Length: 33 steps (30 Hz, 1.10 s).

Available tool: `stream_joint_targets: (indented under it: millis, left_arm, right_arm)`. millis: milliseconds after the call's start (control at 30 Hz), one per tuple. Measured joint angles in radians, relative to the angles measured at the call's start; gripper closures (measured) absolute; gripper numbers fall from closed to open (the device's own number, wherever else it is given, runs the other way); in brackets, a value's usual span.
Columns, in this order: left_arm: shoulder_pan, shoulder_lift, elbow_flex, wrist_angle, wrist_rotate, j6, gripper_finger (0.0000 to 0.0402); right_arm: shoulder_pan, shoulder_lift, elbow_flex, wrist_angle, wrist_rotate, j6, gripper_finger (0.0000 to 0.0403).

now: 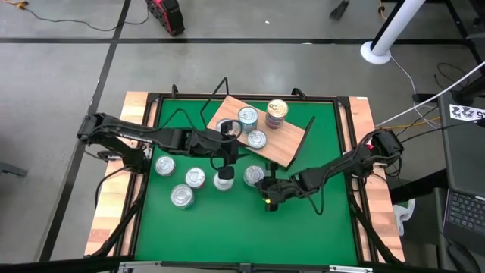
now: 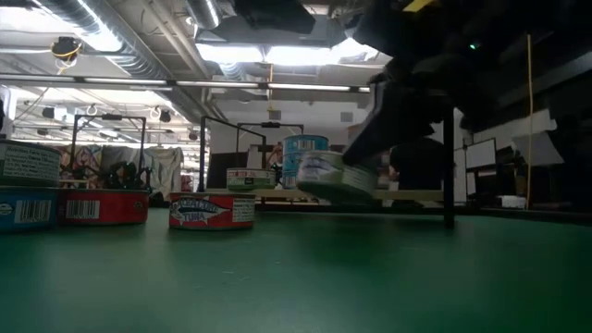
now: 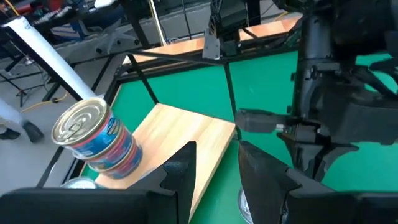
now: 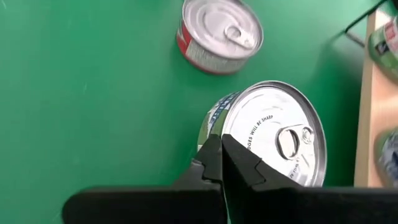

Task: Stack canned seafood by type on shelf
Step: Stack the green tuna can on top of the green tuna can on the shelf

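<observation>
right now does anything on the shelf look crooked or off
The gold-topped stack leans in the left wrist view, but only from the camera's tilt. The shelf itself lies at an angle to the table's edges.

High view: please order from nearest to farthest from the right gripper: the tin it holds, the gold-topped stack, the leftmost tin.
1. Tin held by the right gripper, off the mat.
2. Gold-topped stack, on the shelf.
3. Leftmost tin, far across the mat.
</observation>
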Motion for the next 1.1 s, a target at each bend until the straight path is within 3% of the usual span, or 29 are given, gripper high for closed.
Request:
stream_joint_targets:
  millis: [367, 833, 1100]
  left_arm:
    - [-0.006, -0.082, 0.0, -0.053, 0.0, -0.003, 0.0286]
    - [-0.01, -0.087, 0.0, -0.102, 0.0, -0.019, 0.0286]
    - [-0.01, -0.087, 0.0, -0.102, 0.0, -0.003, 0.0286]
  right_arm:
    - [-0.044, 0.0, 0.084, -0.005, -0.015, -0.172, 0.0403]
    - [-0.162, -0.002, 0.311, -0.344, -0.023, -0.341, 0.0403]
    - [-0.241, -0.002, 0.34, -0.471, -0.034, -0.385, 0.0403]
